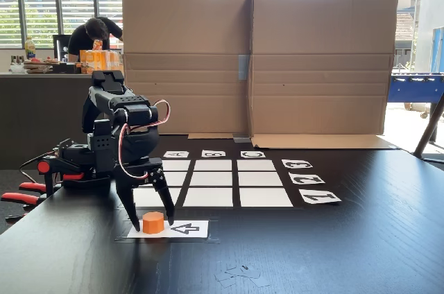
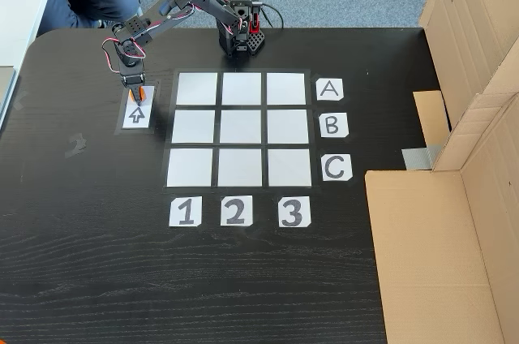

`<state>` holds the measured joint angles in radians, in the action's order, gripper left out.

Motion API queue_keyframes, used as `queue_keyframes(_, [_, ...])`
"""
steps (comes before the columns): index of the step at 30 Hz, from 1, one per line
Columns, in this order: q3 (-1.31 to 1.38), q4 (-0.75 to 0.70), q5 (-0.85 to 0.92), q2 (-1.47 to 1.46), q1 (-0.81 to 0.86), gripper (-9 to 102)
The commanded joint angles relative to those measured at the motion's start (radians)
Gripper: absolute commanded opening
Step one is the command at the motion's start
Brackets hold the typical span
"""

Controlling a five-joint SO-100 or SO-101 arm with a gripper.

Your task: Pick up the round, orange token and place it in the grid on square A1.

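Nearest in a fixed view, the small bright-orange cylindrical token (image 1: 153,222) sits on the white paper card with a black arrow (image 1: 186,228), at the card's left end, on the dark wood-grain table (image 1: 312,252). My black two-finger gripper (image 1: 151,223) hangs right over it, fingers spread wide with one on each side of the token. I can't tell if the tips touch it yet; it doesn't look squeezed. In another fixed view from above, the gripper (image 2: 139,99) points down at the top end of the arrow card (image 2: 136,115), with orange showing between the fingers.

Just behind the card is the three-by-three grid of plain white paper cells (image 1: 215,179), empty. From above, square A1 (image 2: 197,89) is the cell nearest the card, just to its right, bare.

Behind the grid, a tall brown cardboard screen (image 1: 257,58), with two people beyond it.

Progress, my call: approach done, grasp not yet made. Left: close the fingers, lift, short carry across to A1, set down, release. Early stage.
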<state>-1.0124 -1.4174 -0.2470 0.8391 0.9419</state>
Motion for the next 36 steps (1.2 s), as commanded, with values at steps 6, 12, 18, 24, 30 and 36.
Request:
queue_keyframes(6, [0.055, 0.006, -0.008, 0.009, -0.011, 13])
queue_keyframes(12, [0.063, -0.005, -0.009, 0.032, -0.011, 11])
queue_keyframes(18, [0.063, -0.034, -0.012, 0.103, -0.011, 11])
queue_keyframes(24, [0.063, -0.081, -0.015, 0.195, -0.012, 11])
queue_keyframes(30, [0.048, -0.126, -0.018, 0.314, -0.006, 11])
queue_keyframes(36, [0.04, -0.132, -0.029, 0.445, 0.005, 11])
